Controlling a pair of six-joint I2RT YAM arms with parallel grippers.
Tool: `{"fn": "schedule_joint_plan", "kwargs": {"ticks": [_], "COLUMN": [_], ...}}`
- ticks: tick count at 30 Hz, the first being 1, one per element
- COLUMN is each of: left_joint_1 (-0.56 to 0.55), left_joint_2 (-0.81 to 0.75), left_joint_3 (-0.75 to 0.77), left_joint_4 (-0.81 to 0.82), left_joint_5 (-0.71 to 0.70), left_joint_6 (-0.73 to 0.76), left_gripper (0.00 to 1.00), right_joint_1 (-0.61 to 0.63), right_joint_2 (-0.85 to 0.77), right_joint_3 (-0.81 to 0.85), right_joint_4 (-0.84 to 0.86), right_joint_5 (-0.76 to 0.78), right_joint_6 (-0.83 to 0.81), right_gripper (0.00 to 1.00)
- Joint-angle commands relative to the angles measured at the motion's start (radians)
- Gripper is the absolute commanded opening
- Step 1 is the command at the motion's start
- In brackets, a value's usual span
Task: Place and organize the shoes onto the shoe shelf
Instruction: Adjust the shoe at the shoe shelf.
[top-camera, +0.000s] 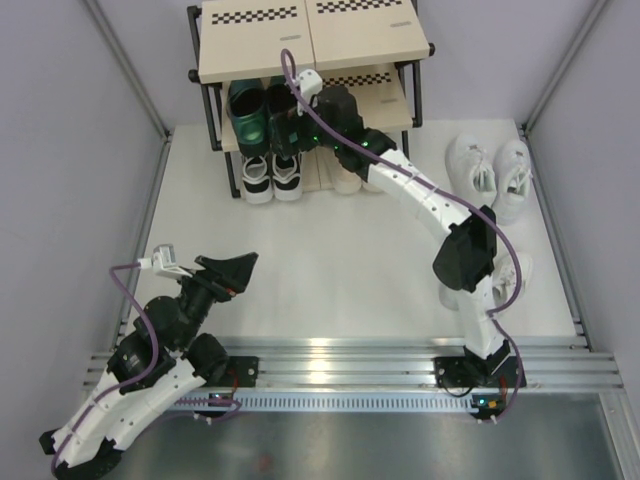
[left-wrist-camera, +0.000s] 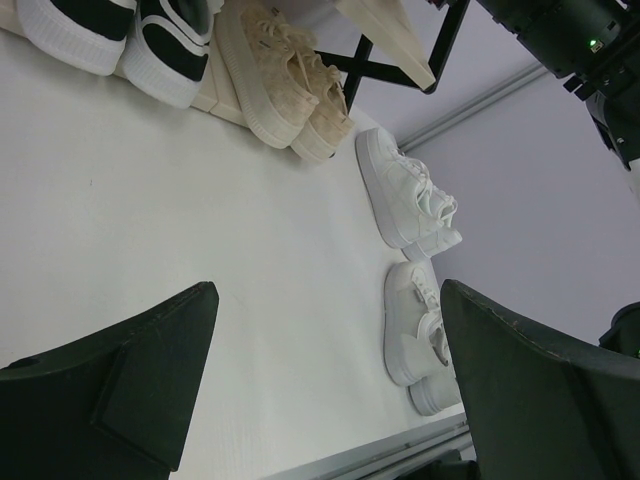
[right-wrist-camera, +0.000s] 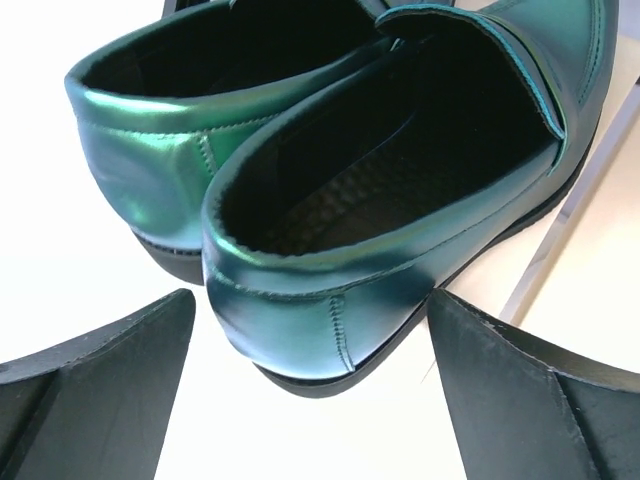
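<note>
The shoe shelf (top-camera: 310, 45) stands at the back. Two glossy dark green shoes (top-camera: 262, 108) sit on its middle tier. Black-and-white sneakers (top-camera: 272, 176) stand on the bottom tier, and the beige sneakers (left-wrist-camera: 285, 85) beside them are mostly hidden under my right arm in the top view. My right gripper (top-camera: 303, 128) is open just behind the heel of the nearer green shoe (right-wrist-camera: 400, 180), with its fingers either side and not touching. My left gripper (top-camera: 228, 270) is open and empty, low over the floor at front left.
One pair of white sneakers (top-camera: 492, 172) lies on the floor right of the shelf. Another white pair (top-camera: 508, 278) lies behind my right arm's elbow. Both pairs show in the left wrist view (left-wrist-camera: 410, 195) (left-wrist-camera: 420, 335). Grey walls close in both sides.
</note>
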Motion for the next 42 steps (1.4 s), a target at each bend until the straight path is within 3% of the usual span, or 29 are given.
{"fn": "schedule_joint_plan", "kwargs": {"ticks": [1, 13, 20, 25, 30, 35, 42], "left_joint_1": [0.004, 0.004, 0.002, 0.004, 0.004, 0.004, 0.004], "left_joint_2": [-0.014, 0.013, 0.166, 0.281, 0.378, 0.429, 0.498], "left_joint_3": [0.003, 0.049, 0.161, 0.217, 0.218, 0.206, 0.275], "left_joint_4": [0.035, 0.035, 0.034, 0.034, 0.035, 0.037, 0.052], "left_joint_5": [0.006, -0.017, 0.014, 0.045, 0.059, 0.043, 0.005], "left_joint_6": [0.013, 0.114, 0.223, 0.312, 0.351, 0.349, 0.366], "left_gripper": [0.98, 0.98, 0.98, 0.98, 0.98, 0.98, 0.98], "right_joint_1": [0.026, -0.008, -0.075, -0.274, -0.55, -0.845, -1.0], "right_joint_2": [-0.087, -0.263, -0.522, -0.818, -1.004, -1.127, -1.196], "right_joint_3": [0.036, -0.018, -0.28, -0.602, -0.774, -1.002, -1.165], "right_joint_4": [0.003, -0.141, -0.227, -0.176, -0.421, -0.532, -0.564], "right_joint_5": [-0.032, -0.268, -0.544, -0.553, -0.573, -0.615, -0.592], "right_joint_6": [-0.077, -0.335, -0.482, -0.412, -0.507, -0.619, -0.68], "right_gripper": [0.98, 0.99, 0.99, 0.99, 0.99, 0.99, 0.99]}}
